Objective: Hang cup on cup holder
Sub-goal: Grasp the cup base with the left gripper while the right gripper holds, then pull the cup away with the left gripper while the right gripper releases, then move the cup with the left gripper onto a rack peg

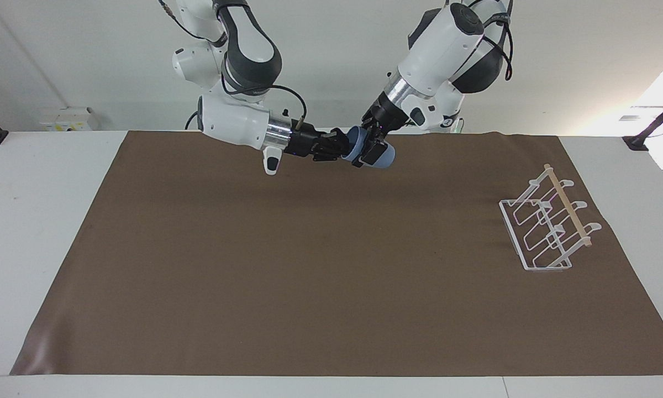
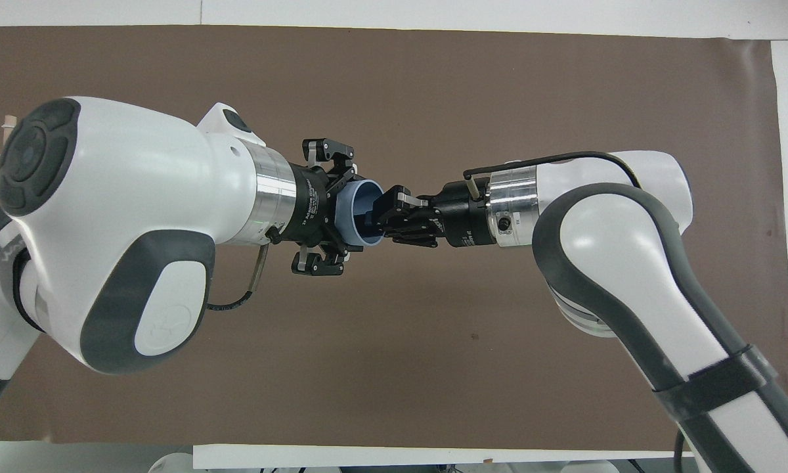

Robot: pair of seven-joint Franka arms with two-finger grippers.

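Handover step: small light-blue plastic tumbler cup point(image 1: 374, 155) is in the air over the middle of the brown mat, left gripper point(image 2: 331, 213) fingers clamped on its body. Right gripper point(image 2: 384, 217) fingers are at the rim; grip state unclear. White wire cup holder with wooden rod point(image 1: 550, 224) sits at the left arm's end. Next, probably: confirm one secure grip before any release.

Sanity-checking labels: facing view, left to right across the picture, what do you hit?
Right gripper → cup, held up over the brown mat with the left gripper around it → cup holder at the left arm's end.
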